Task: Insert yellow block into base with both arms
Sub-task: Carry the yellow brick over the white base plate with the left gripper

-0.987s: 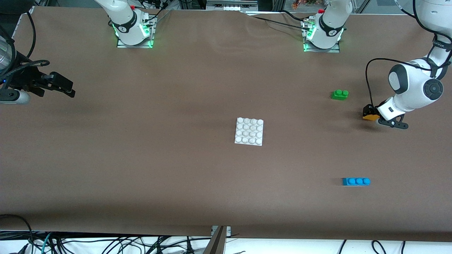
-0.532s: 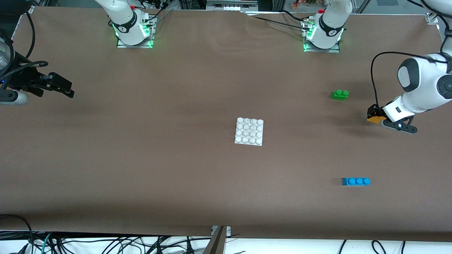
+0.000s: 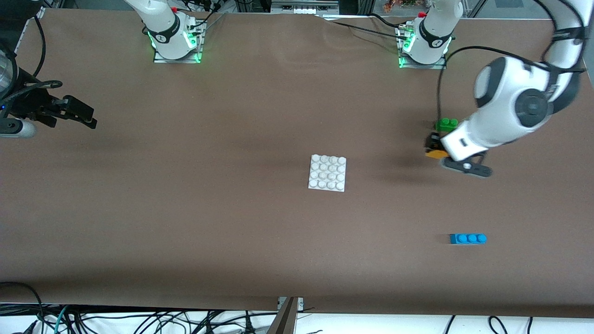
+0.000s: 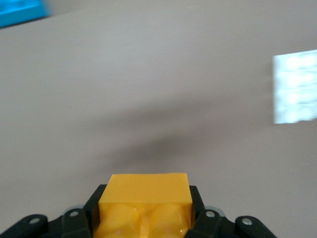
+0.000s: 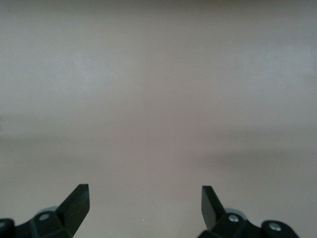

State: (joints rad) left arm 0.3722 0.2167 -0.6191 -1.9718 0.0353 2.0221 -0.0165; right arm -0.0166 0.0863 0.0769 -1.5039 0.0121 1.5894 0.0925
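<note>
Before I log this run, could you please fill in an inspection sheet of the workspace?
Surface: brown table.
Job's things: yellow block in the left gripper; white base mid-table, bare.
Clutter: green brick beside that gripper; blue brick nearer the camera.
Grippers: left shut on the block, airborne; right gripper open, waiting at its table end.
Cables: along the table edges; one on the left arm.
Surroundings: equipment beyond the far edge.

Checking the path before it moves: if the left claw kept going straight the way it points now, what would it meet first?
Probably bare table. The left claw, shut on the yellow block, points almost straight down; the base sits off to one side of that line. Depth is unclear.
</note>
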